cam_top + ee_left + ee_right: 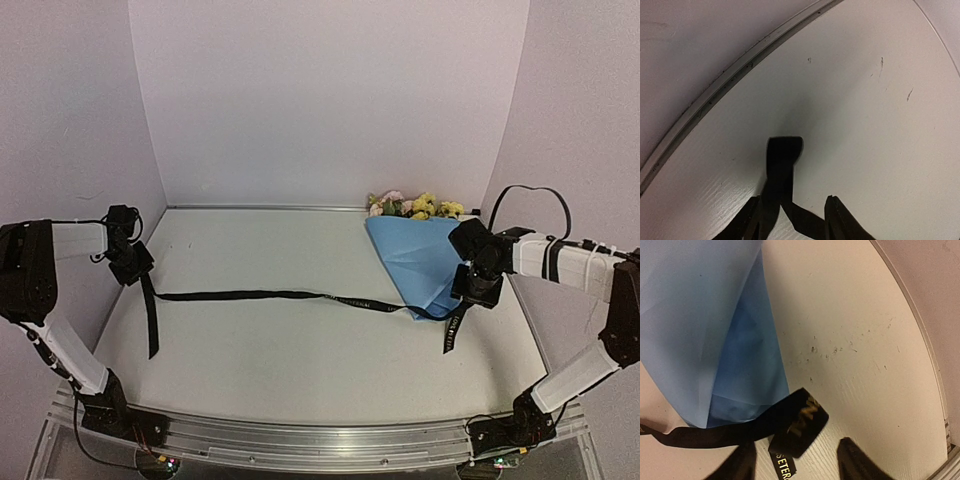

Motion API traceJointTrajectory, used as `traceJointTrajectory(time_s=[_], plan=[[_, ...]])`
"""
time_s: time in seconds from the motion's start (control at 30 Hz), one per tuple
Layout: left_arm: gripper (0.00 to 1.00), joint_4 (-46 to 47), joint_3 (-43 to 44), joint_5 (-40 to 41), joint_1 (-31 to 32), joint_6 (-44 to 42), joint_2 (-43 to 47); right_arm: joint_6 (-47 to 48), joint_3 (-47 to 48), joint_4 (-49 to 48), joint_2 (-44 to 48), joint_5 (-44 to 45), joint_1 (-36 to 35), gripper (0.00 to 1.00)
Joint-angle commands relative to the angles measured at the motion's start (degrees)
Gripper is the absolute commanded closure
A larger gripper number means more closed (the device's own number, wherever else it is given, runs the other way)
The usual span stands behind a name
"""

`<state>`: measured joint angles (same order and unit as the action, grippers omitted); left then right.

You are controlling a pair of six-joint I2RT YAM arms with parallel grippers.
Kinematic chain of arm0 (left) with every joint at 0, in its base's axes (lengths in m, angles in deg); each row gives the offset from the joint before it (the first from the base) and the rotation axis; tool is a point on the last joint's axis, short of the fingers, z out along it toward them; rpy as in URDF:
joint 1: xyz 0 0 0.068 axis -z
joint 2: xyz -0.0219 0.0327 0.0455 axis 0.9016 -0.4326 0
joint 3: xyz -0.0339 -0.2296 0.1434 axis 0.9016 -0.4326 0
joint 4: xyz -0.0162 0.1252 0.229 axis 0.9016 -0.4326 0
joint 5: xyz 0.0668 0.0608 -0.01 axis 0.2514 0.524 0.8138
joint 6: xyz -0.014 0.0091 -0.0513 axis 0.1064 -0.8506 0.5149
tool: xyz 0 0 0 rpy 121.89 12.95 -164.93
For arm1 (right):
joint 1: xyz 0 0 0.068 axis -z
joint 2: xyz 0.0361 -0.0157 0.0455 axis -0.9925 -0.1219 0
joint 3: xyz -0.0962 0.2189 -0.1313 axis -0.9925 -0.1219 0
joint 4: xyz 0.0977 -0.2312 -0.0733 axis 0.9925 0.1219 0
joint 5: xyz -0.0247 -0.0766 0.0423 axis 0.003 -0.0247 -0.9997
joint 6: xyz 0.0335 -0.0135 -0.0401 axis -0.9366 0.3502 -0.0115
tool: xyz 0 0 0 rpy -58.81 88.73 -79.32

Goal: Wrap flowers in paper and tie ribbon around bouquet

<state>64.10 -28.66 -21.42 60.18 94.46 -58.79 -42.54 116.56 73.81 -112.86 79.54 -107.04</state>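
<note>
Bouquet near back wall, ribbon from its tip toward left tool

Black ribbon, pale gold lettering, fragment "SETER" legible

One bouquet, one ribbon, one table and two grippers were counted: the left gripper and the right gripper.
</note>
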Motion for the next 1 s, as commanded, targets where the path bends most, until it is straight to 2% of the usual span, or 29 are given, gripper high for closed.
traceJointTrajectory(time_s=[0.0,0.03,0.07,0.23,0.43,0.5,0.7,0.97], plan=[[0.43,1.9,1.9,0.4,-0.1,-0.6,0.4,-1.2,0.5,0.4,3.2,4.2,0.8,0.11],[0.39,1.8,2.7,0.4,-0.1,-1.0,0.5,-1.1,1.0,0.4,3.7,4.7,1.0,0.04],[0.36,1.8,3.5,0.3,-0.1,-1.5,0.7,-0.6,1.8,0.4,4.1,4.9,1.3,0.02],[0.31,1.6,6.7,-0.9,0.7,-3.0,1.2,4.2,6.2,-4.2,2.9,1.2,3.1,0.02],[0.29,1.4,11.0,-1.2,3.9,-6.1,0.8,9.6,8.9,-16.6,-4.5,-12.0,8.9,0.02],[0.29,1.9,12.2,-3.1,6.7,-7.0,0.4,10.1,9.8,-19.0,-7.5,-16.1,11.0,0.02],[0.28,3.7,16.4,-12.5,12.9,-6.9,-3.9,10.5,12.1,-24.4,-15.9,-25.9,17.1,0.02],[0.30,10.2,19.8,-28.9,14.9,-3.5,-11.5,9.1,17.0,-26.2,-26.4,-34.8,21.3,0.02]])
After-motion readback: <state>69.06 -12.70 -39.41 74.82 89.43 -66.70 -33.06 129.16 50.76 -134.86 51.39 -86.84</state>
